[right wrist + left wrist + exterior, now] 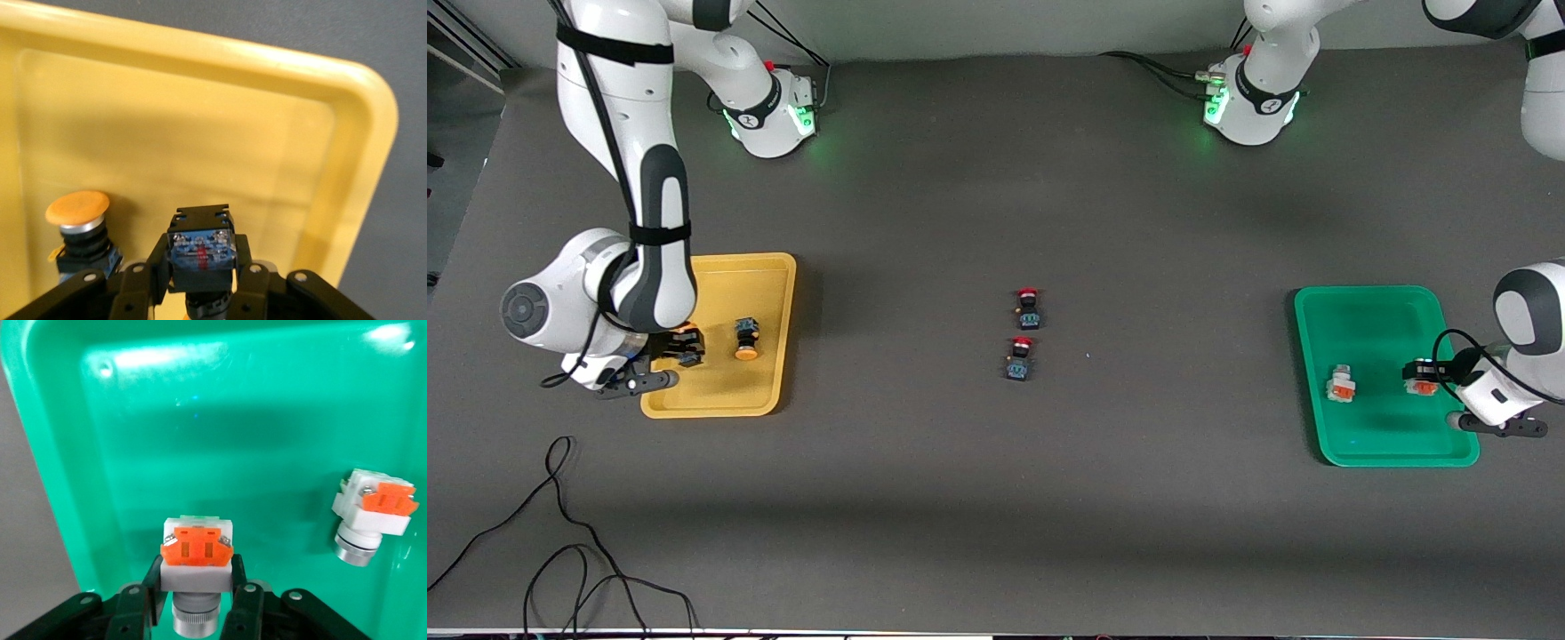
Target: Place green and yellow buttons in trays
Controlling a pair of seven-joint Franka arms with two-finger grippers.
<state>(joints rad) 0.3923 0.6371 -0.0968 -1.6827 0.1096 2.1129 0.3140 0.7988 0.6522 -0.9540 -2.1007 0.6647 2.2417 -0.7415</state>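
The yellow tray (769, 271) sits at the right arm's end of the desk. One black button with an orange cap (746, 339) lies in it. A second black button (200, 245) is pinched in the right end effector (200, 280) over this tray. The green tray (1369, 307) sits at the left arm's end. One white button with an orange end (1340, 384) lies in it. The left end effector (197, 603) grips another white button (195, 557) there.

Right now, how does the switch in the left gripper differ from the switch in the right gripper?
The switch in the left gripper is white-grey with an orange end and sits over the green tray. The switch in the right gripper is black-bodied with a blue end and sits over the yellow tray. Both are clamped, each with a matching loose switch lying in its tray: white-grey, yellow-capped.
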